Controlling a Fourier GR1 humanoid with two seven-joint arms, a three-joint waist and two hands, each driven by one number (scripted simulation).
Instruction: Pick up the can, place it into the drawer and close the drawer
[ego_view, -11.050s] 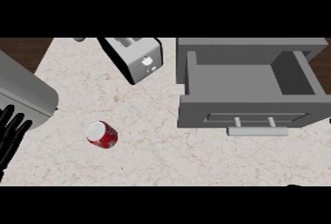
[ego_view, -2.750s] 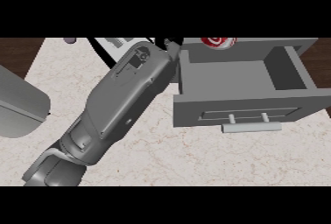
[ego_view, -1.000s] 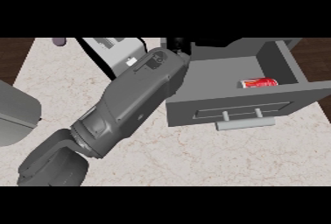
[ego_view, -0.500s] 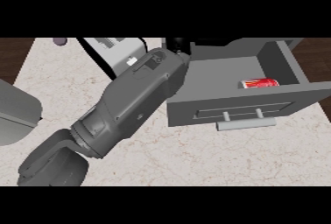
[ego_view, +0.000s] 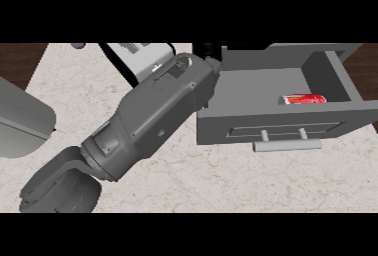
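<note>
— What fills the counter (ego_view: 244, 185), starting with the biggest thing?

— A grey forearm (ego_view: 148, 120) runs slantwise from the lower left up to the drawer's near-left corner; its hand (ego_view: 207, 50) shows only as a dark bit at the top, so whether its fingers are open or curled I cannot tell; which arm it is, I cannot tell either

— And the drawer?

— The drawer (ego_view: 251, 90) stands open, handle (ego_view: 286, 145) facing the lower edge; the toaster (ego_view: 136, 52) sits partly hidden behind the arm

— The can?

— The can (ego_view: 303, 99) lies on its side inside the drawer, against the front wall at the right
</note>
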